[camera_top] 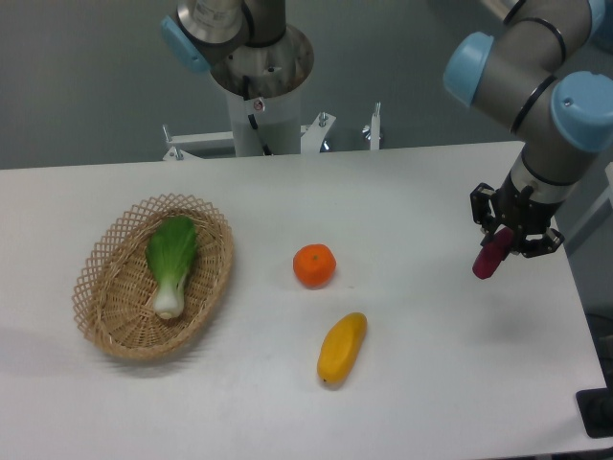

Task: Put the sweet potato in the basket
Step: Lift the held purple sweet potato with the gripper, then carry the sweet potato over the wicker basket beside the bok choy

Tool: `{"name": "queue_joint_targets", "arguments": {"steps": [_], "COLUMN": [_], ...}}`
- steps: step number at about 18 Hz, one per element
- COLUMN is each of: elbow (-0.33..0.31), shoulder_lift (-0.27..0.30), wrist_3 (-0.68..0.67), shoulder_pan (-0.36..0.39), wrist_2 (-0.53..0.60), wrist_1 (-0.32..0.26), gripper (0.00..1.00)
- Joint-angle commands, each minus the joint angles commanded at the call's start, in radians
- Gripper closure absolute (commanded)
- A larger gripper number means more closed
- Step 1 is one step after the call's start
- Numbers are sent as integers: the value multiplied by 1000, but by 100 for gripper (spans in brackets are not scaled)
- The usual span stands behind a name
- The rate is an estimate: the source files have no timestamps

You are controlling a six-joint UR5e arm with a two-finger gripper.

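Observation:
The sweet potato (491, 256) is a small reddish-purple tuber held in my gripper (506, 238) at the right side of the table, hanging tilted well above the surface. The gripper is shut on its upper end. The basket (113, 309) is a tan oval wicker basket at the far left of the table, well apart from the gripper. A green and white bok choy (170, 264) lies inside it.
A round orange (314, 265) sits mid-table. An elongated yellow-orange fruit (342, 348) lies in front of it. Both lie between the gripper and the basket. The table's right edge (582, 316) is close to the gripper. The robot base (259, 105) stands at the back.

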Motion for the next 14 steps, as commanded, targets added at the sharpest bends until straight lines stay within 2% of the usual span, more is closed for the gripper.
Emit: {"name": "queue_joint_targets", "arguments": {"steps": [6,10,14], "elbow": [-5,-31,-112], "shoulder_lift": [5,24,75], "wrist_3": [-12,-93,-123], "shoulder_pan": [-11,-70,-123], "wrist_2": [0,-2,-14], "wrist_1": [-2,-2,0], "gripper": [88,88,88]}}
